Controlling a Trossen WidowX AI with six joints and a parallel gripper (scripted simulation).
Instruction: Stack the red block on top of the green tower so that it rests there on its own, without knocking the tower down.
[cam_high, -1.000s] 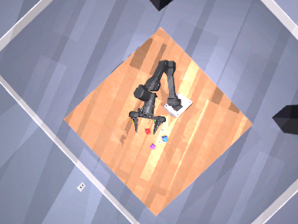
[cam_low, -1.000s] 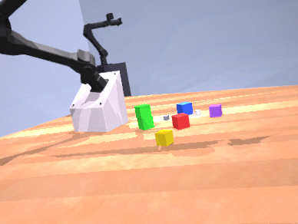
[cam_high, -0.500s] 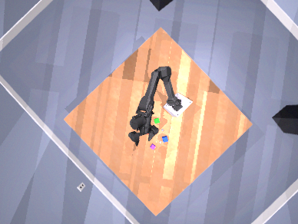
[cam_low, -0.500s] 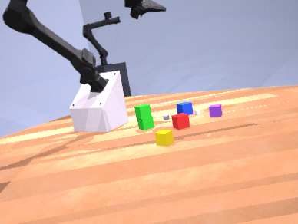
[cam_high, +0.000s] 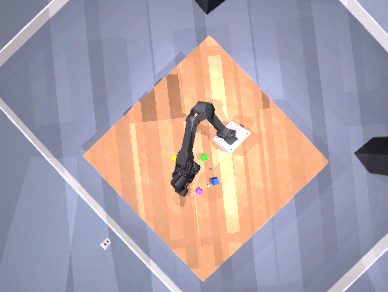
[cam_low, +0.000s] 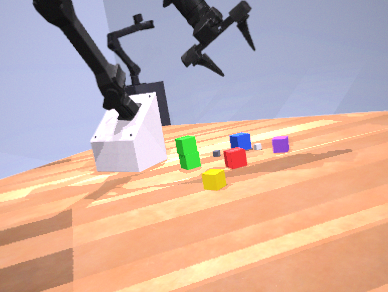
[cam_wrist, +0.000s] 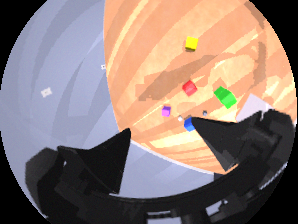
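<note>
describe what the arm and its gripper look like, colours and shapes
The arm is dark grey to black all over, built of slim, blocky links with chunkier joints, and rises from a white wedge-shaped base. The gripper is the same black, with two fingers that taper to sharp points like cones. No cables, stickers or coloured markings show on it.

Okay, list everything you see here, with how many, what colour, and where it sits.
Green tower: two stacked cubes, green, beside the base mount.
Red block: one, red, on the wood right of the tower.
Blue cube: one, blue, behind the red block.
Purple cube: one, purple, far right.
Yellow cube: one, yellow, nearest the exterior camera.
Small grey cubes: two, dark and pale, between the others.
Wooden table: one, orange-brown.
Base mount: one, white.
Gripper: one, black, open, raised above the blocks.
</note>
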